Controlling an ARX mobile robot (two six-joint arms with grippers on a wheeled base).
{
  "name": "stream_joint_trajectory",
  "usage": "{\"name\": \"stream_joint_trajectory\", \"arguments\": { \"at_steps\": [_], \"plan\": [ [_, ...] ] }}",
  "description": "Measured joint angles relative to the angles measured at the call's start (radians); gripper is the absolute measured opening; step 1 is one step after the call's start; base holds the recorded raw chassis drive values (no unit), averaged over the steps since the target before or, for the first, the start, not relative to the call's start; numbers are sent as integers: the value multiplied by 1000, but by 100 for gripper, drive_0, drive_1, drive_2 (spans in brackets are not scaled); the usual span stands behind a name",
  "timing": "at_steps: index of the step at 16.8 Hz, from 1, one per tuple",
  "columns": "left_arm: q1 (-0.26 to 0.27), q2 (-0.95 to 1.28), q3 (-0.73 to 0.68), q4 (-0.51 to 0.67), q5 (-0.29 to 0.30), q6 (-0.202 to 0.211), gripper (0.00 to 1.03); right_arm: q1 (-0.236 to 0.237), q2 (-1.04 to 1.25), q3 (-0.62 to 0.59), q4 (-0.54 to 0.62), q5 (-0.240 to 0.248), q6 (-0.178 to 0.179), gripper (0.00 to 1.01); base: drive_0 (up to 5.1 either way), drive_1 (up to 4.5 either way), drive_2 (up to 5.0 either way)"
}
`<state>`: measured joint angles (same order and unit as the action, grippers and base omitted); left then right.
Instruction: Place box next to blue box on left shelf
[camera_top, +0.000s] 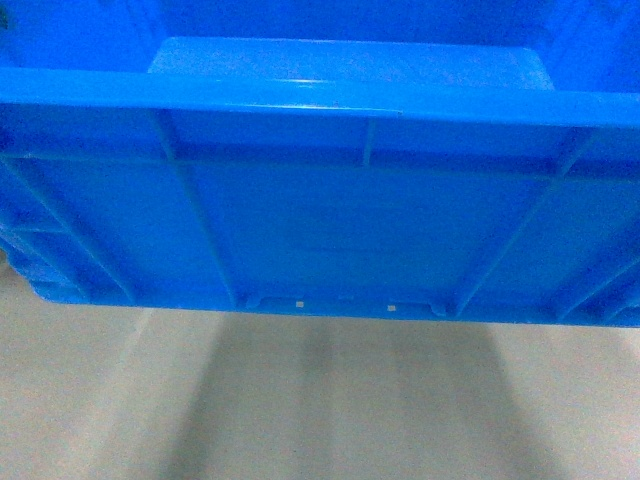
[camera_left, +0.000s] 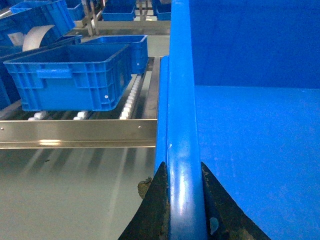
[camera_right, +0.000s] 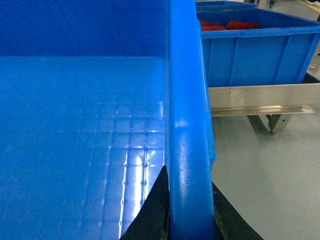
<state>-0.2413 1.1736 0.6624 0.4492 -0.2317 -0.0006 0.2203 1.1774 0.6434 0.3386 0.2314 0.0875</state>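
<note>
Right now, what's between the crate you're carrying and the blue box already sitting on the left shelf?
In the left wrist view, between the box and the blue box lies a bare stretch of the left shelf, just white rollers and metal rail.

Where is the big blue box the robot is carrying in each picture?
Head: the box fills the upper frame, ribbed side wall facing the camera.
Left wrist: right half, inside showing, left end effector clamping its rim.
Right wrist: left half, right end effector clamping its rim.
Shared landmark: the thick rolled rim.

We are finding no readable text, labels, brands, numbers or signs anywhere: the box (camera_top: 330, 230) walls and the shelf (camera_left: 80, 132) rail are showing none.
</note>
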Motion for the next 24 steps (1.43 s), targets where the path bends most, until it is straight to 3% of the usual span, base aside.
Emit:
{"name": "stream_joint_trajectory", "arguments": {
  "at_steps": [4,24],
  "plan": [
    [0,0,0,0,0,0,9,0,0,0,0,0,0,8,0,0,0],
    [0,-2,0,0,0,0,9,0,-1,0,3,0,0,8,10,428,-409]
  ]
}}
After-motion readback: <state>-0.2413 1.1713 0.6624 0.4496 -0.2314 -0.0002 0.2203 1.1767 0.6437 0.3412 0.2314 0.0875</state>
